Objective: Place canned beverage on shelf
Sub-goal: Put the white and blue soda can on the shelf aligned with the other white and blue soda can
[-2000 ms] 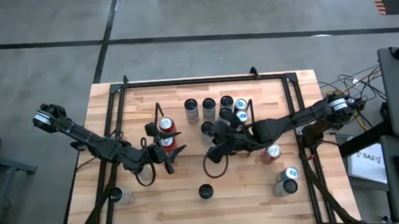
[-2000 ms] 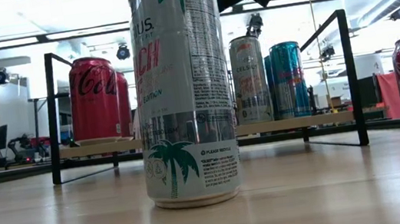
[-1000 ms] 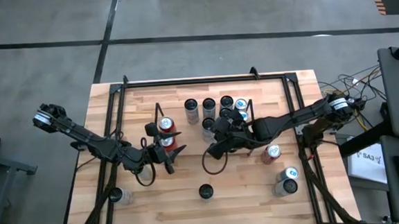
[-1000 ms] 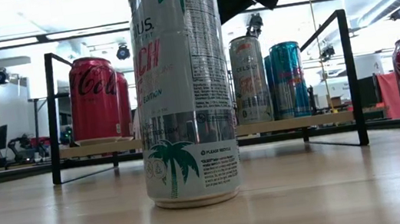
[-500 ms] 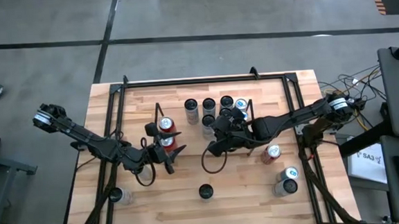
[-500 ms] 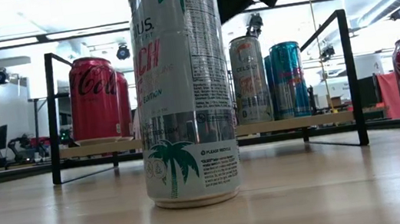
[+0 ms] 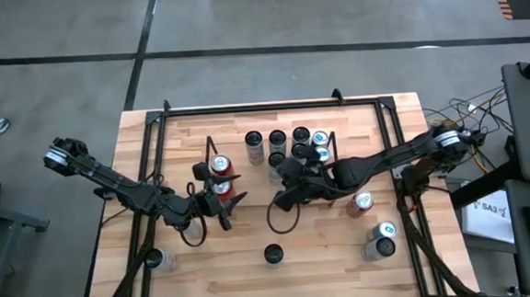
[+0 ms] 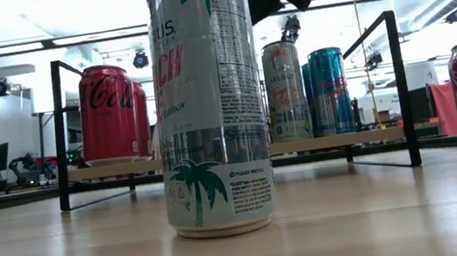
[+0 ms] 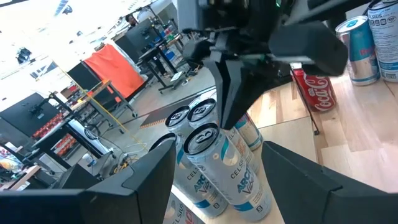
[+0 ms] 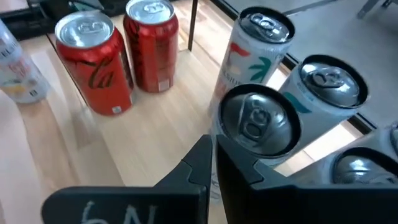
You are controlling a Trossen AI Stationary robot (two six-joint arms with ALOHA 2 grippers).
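Right pincer [image 7: 277, 196] closed, empty, beside cans [image 7: 276, 140] on shelf [image 7: 211, 141]. Left pincer [image 7: 234, 198] part open, empty, near red cans [image 7: 220, 164]. Wooden worktop [image 7: 254, 278], grey concrete floor [image 7: 58, 87] around.

Left arm: reaches in from the table's left edge, angled toward the middle. Left gripper [image 7: 232, 202] high over the table, fingers [image 9: 298, 171] spread apart, nothing between them.

Right arm: comes in from the table's right edge, stretched leftward toward the centre, wrist slightly dipped. Right gripper [image 7: 277, 203] has its fingers [image 10: 239, 168] pressed together, tips meeting in a point, holding nothing. In the low view only a dark part of this arm shows at the upper edge.
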